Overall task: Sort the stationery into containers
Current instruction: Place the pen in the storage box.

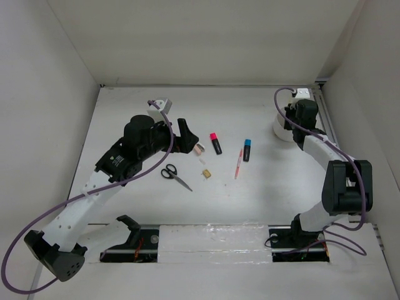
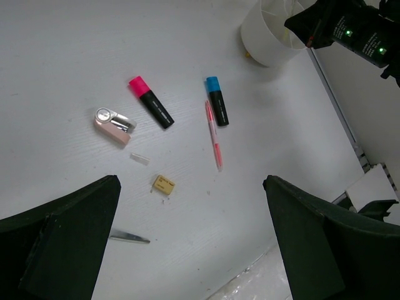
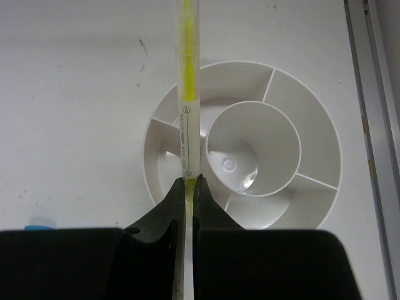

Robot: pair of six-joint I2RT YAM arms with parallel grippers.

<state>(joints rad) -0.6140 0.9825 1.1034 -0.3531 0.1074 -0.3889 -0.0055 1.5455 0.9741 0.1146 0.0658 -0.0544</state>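
My right gripper (image 3: 189, 181) is shut on a thin yellow pen (image 3: 187, 94) and holds it over the round white container (image 3: 315, 156), above a left compartment beside its inner cup (image 3: 253, 150). The container stands at the far right (image 1: 279, 130), under that gripper (image 1: 292, 120). My left gripper (image 2: 190, 250) is open and empty, raised above the table (image 1: 184, 134). Below it lie a pink-capped marker (image 2: 150, 102), a blue-capped marker (image 2: 217, 100), a pink pen (image 2: 214, 134), a pinkish stapler (image 2: 115, 127), a tan piece (image 2: 164, 184) and black-handled scissors (image 1: 175, 175).
A small clear piece (image 2: 139, 159) lies between the stapler and the tan piece. A metal rail (image 3: 375, 125) runs along the table's right edge beside the container. White walls enclose the table. A taped strip (image 1: 212, 240) lines the near edge between the arm bases.
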